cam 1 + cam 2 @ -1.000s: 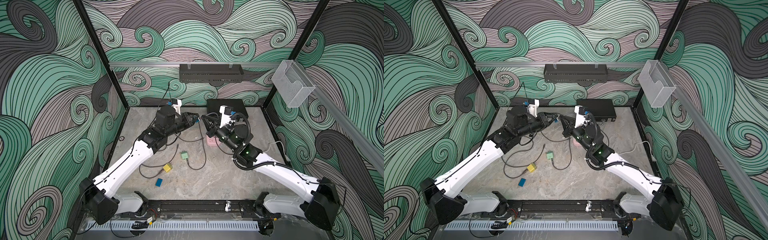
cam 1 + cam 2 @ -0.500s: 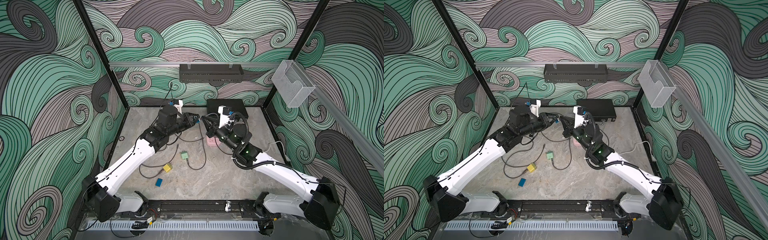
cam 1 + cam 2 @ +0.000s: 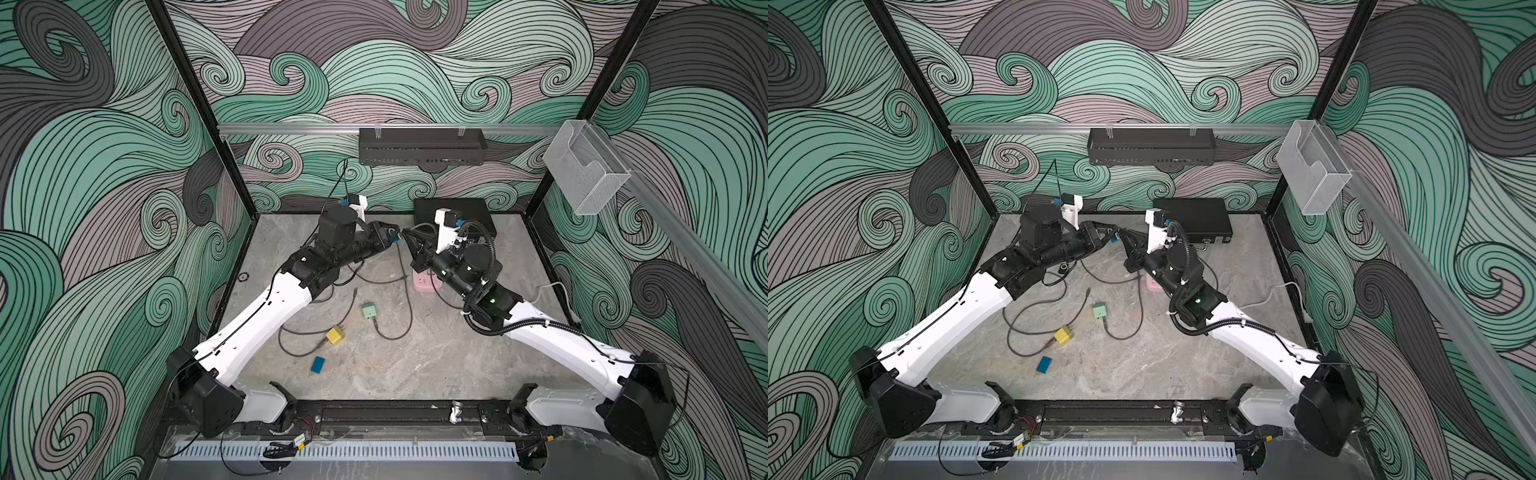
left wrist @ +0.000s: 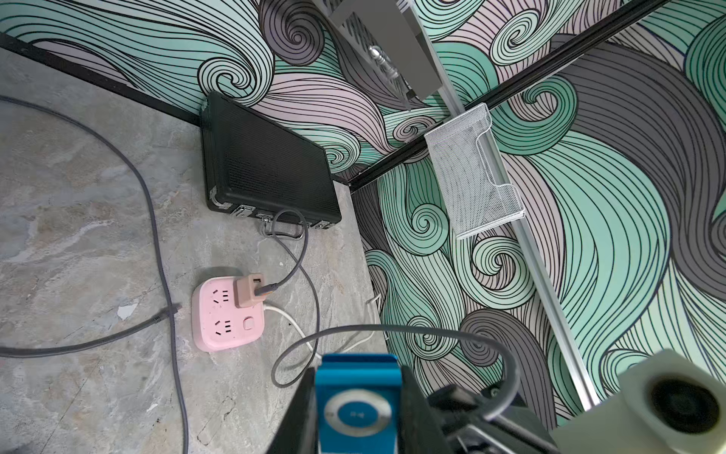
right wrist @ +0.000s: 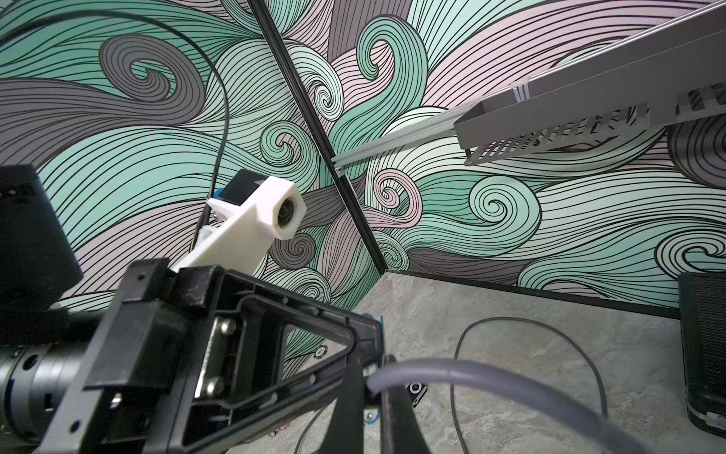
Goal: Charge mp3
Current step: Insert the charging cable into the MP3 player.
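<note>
My left gripper (image 4: 355, 377) is shut on a small blue mp3 (image 4: 355, 416) with a round silver control ring, held above the back of the table. In both top views the left gripper (image 3: 392, 237) and the right gripper (image 3: 409, 240) meet tip to tip. The right gripper (image 5: 371, 379) is shut on the end of a grey cable (image 5: 471, 377), right against the left gripper's fingertip. That cable loops back to a tan charger (image 4: 249, 291) plugged into a pink power strip (image 4: 226, 312) on the table. The contact between plug and mp3 is hidden.
A black case (image 3: 455, 212) lies against the back wall behind the right wrist. Loose grey cables, a green adapter (image 3: 368, 311), a yellow adapter (image 3: 335, 336) and a blue block (image 3: 318, 364) lie on the table. A mesh holder (image 3: 582, 166) hangs on the right wall.
The two wrists have crept slightly toward each other. Both grips are unchanged.
</note>
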You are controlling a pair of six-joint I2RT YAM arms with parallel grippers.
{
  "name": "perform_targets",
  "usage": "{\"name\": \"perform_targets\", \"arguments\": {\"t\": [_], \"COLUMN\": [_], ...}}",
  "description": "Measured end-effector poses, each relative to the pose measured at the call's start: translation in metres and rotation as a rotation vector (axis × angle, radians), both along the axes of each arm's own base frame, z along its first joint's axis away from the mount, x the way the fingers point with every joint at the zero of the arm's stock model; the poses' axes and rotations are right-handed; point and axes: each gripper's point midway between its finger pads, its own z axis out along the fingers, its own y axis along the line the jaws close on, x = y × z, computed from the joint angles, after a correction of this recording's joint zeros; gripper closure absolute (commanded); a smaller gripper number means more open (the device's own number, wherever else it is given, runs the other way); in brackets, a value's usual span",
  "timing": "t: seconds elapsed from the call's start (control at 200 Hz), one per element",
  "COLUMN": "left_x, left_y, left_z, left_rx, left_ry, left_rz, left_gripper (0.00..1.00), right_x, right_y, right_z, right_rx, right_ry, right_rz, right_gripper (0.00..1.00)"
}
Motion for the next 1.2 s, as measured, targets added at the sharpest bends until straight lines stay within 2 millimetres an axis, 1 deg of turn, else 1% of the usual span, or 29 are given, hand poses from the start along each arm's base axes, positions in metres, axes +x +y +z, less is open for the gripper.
{"name": "perform_targets", "arguments": {"t": [0.105,0.15,0.19,0.265,0.331,0.406,0.476,0.576,0.666,0.751,0.906,0.992,1.082,1.127,1.202], "left_x": [0.002,0.003,0.004,0.005,0.002,-0.001,-0.002,-0.002,0.000,0.003,0.011,0.018,0.025,0.027,0.030], "left_y": [0.000,0.000,0.000,-0.001,-0.007,-0.012,-0.014,-0.013,-0.013,-0.011,-0.009,-0.010,-0.011,-0.012,-0.014], "left_z": [-0.003,-0.003,-0.005,-0.005,0.004,0.016,0.023,0.021,0.020,0.016,-0.001,-0.020,-0.047,-0.060,-0.082], "left_rx": [0.012,0.018,0.030,0.042,0.028,0.012,0.005,0.011,0.020,0.037,0.094,0.145,0.213,0.242,0.288], "left_ry": [0.007,0.009,0.012,0.013,-0.010,-0.037,-0.054,-0.053,-0.057,-0.055,-0.037,-0.012,0.034,0.056,0.101], "left_rz": [0.005,0.008,0.011,0.006,-0.011,-0.026,-0.030,-0.026,-0.018,-0.007,0.019,0.033,0.041,0.037,0.023], "left_gripper": [0.93,0.93,0.93,0.93,0.93,0.93,0.93,0.93,0.93,0.93,0.93,0.93,0.93,0.93,0.93], "right_x": [0.002,0.003,0.004,0.004,0.003,0.001,-0.002,-0.006,-0.011,-0.017,-0.033,-0.045,-0.061,-0.068,-0.072], "right_y": [0.000,0.000,0.000,0.001,0.003,0.006,0.006,0.007,0.006,0.004,-0.005,-0.016,-0.033,-0.045,-0.068], "right_z": [-0.003,-0.004,-0.005,-0.008,-0.020,-0.038,-0.046,-0.046,-0.040,-0.036,-0.032,-0.026,-0.016,-0.008,0.000], "right_rx": [-0.008,-0.011,-0.013,-0.022,-0.059,-0.104,-0.129,-0.141,-0.137,-0.133,-0.145,-0.151,-0.152,-0.147,-0.145], "right_ry": [0.000,0.002,0.005,0.009,0.035,0.071,0.088,0.087,0.077,0.069,0.081,0.083,0.074,0.066,0.056], "right_rz": [-0.008,-0.011,-0.013,-0.012,-0.002,0.015,0.024,0.044,0.061,0.076,0.101,0.107,0.097,0.074,0.015], "right_gripper": [1.00,0.93,0.90,0.77,0.71,0.60,0.55,0.50,0.44,0.41,0.36,0.35,0.33,0.33,0.33]}}
